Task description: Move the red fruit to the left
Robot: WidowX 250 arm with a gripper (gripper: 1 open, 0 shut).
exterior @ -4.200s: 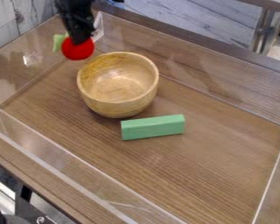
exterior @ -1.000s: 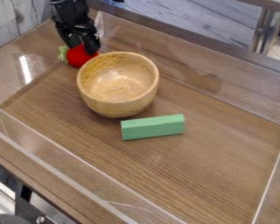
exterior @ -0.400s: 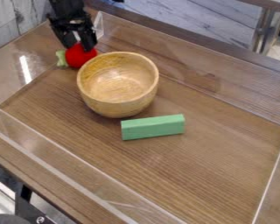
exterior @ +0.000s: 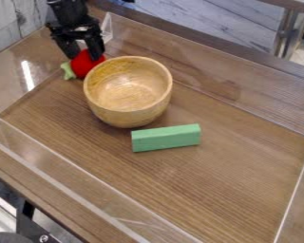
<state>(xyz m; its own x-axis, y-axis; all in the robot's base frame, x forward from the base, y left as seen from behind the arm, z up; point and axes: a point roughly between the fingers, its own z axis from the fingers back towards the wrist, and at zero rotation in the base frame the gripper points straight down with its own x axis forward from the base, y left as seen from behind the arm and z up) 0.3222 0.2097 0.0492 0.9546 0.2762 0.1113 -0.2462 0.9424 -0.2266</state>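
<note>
The red fruit [exterior: 83, 65], small and glossy with a light green part at its left, rests on the wooden table just behind and left of the wooden bowl [exterior: 128, 90]. My black gripper [exterior: 76, 44] hangs directly above the fruit, pointing steeply down, fingers spread open. The top of the fruit sits between the fingers; they don't grip it.
A green rectangular block [exterior: 166, 139] lies in front of the bowl toward the right. Clear plastic walls [exterior: 22, 57] fence the table on the left, front and right. A metal table leg [exterior: 289, 33] stands at the back right.
The gripper has let go of the fruit, which now rests on the table left of the bowl. Over the last second the gripper rolled about its axis and moved down.
</note>
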